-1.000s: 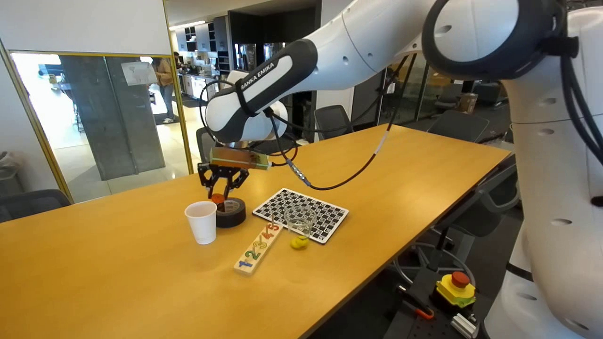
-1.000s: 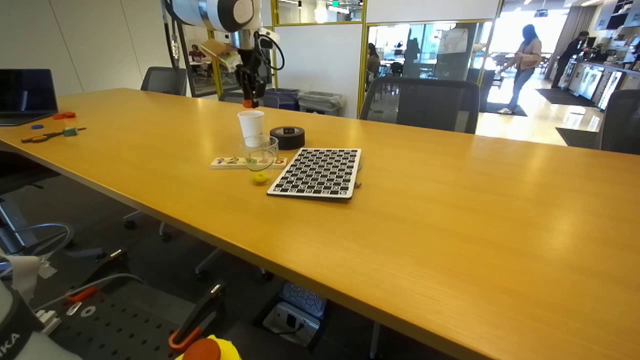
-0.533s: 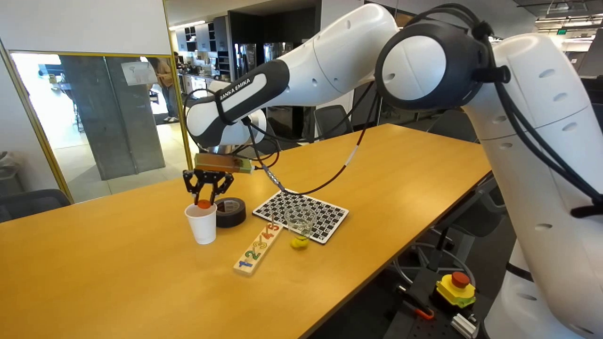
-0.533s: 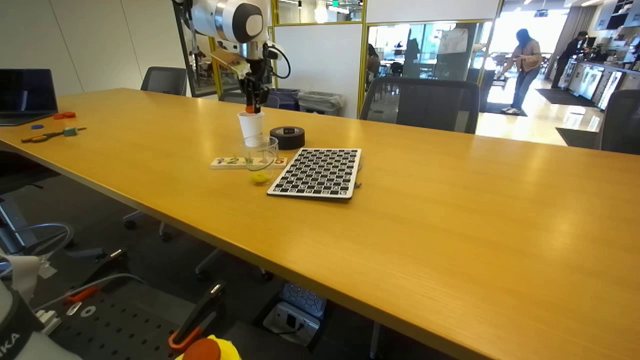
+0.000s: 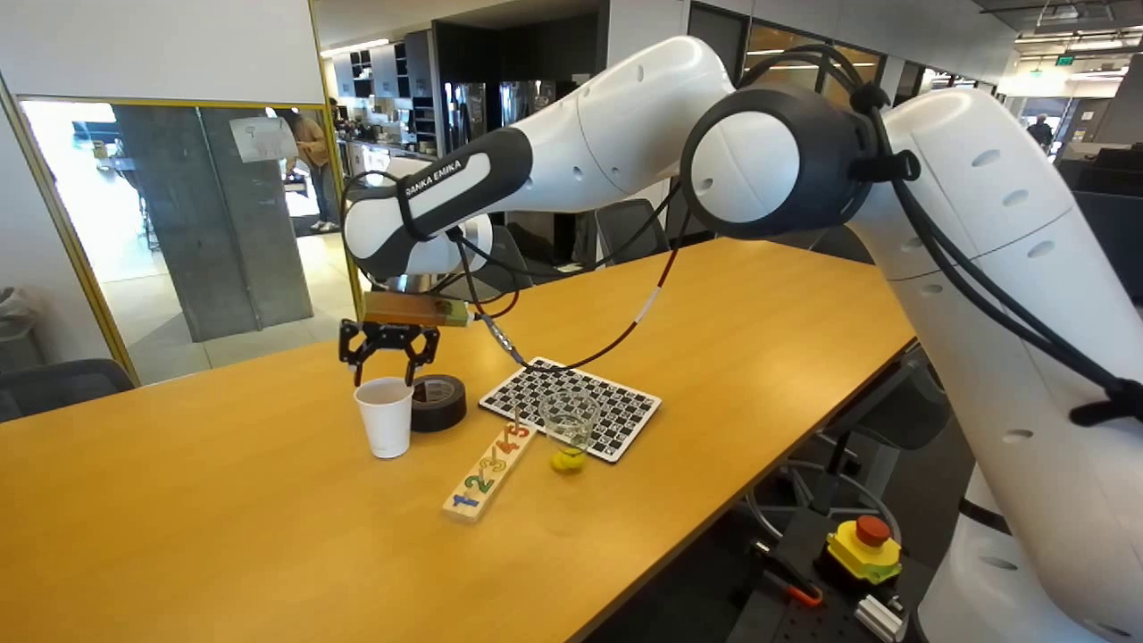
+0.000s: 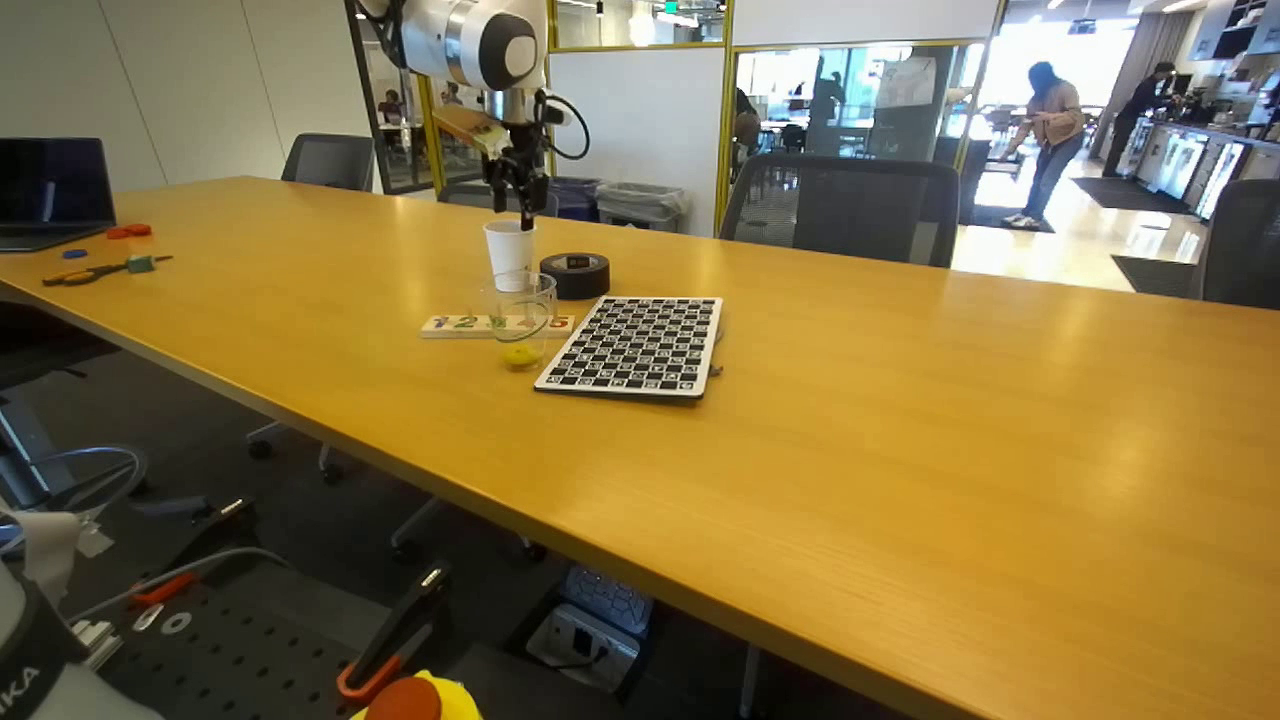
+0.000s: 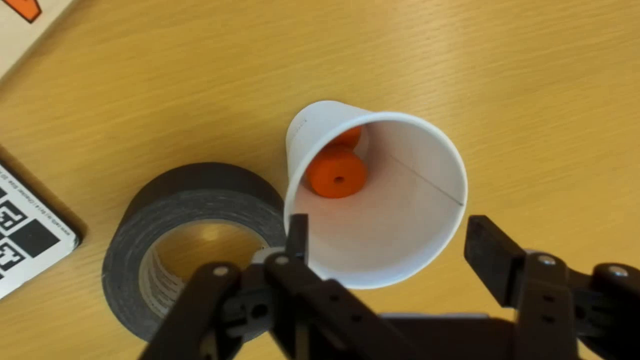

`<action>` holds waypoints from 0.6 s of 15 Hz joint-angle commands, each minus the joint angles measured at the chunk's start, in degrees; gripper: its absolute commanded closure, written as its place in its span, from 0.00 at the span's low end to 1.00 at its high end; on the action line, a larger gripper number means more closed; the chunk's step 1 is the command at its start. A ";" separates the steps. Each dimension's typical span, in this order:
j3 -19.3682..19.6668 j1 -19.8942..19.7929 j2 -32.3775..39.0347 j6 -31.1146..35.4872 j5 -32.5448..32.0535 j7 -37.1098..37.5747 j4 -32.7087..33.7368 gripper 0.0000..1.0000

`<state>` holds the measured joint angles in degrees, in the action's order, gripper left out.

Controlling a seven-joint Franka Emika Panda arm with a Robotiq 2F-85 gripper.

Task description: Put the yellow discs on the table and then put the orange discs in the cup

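Note:
The white cup (image 5: 386, 421) stands upright on the table (image 5: 259, 518), beside the black tape roll. In the wrist view I look down into the cup (image 7: 400, 215), where at least two orange discs (image 7: 336, 172) lie stacked at the bottom. My gripper (image 7: 388, 232) is open right above the cup's rim, fingers (image 7: 299, 235) spread to either side of the mouth, nothing between them. An exterior view shows the gripper (image 5: 384, 379) pointing straight down there. Yellow discs (image 5: 567, 461) appear at the base of a clear glass (image 6: 520, 300); their number is hard to tell.
The tape roll (image 5: 438, 404) nearly touches the cup. A numbered wooden strip with pegs (image 5: 489, 473) and a checkered board (image 5: 616, 406) lie close by. Farther off are a laptop (image 6: 55, 190), pliers (image 6: 90, 272) and small red pieces (image 6: 128, 231).
My gripper has moved over to the cup with an orange disc, then opened. That disc has left the fingers and is in the cup. The cup has shifted slightly.

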<state>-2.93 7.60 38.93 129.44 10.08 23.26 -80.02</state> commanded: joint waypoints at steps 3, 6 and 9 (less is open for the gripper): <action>2.82 0.47 -11.01 -5.52 -5.50 -2.34 -10.82 0.00; 2.92 -0.46 -18.48 -7.94 -7.82 -6.13 -19.24 0.00; 2.78 -1.63 -26.58 -9.14 -9.11 -9.75 -28.14 0.00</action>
<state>0.04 6.92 22.34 120.59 2.48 17.04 -97.05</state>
